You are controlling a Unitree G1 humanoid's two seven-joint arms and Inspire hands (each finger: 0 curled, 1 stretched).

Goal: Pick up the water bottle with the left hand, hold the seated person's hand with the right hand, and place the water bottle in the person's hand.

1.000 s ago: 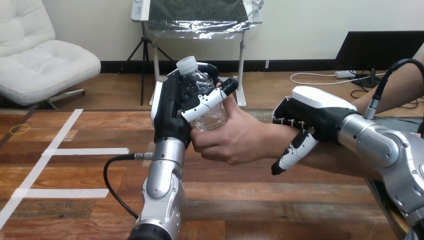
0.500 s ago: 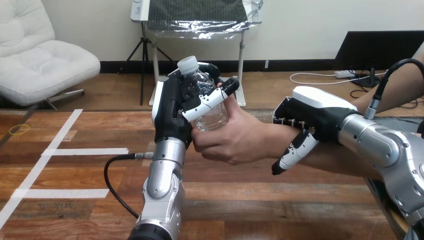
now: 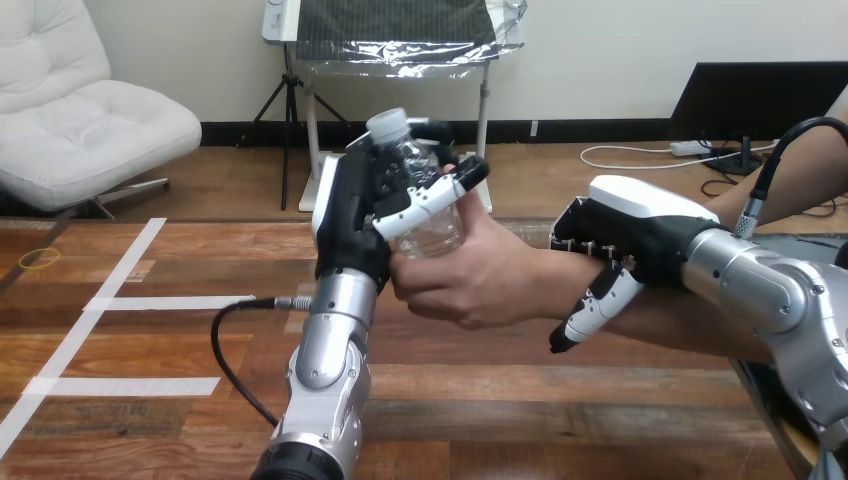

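A clear water bottle (image 3: 424, 205) with a white cap stands upright above the table's middle. My left hand (image 3: 348, 222) is shut on it, thumb across its front and fingers round its far side. The person's hand (image 3: 482, 282) reaches in from the right and wraps the bottle's lower part, so both hands are on it. My right hand (image 3: 640, 225) lies over the person's wrist, its fingers curled down the far side and its thumb (image 3: 596, 305) hanging down the near side.
The wooden table (image 3: 150, 430) carries white tape lines (image 3: 120, 300) at its left. A black cable (image 3: 232, 352) loops beside my left forearm. A small yellow ring (image 3: 40, 258) lies at the far left.
My left hand, the bottle and the person's hand have shifted slightly right and up together. My right hand followed a little to the right, still on the wrist.
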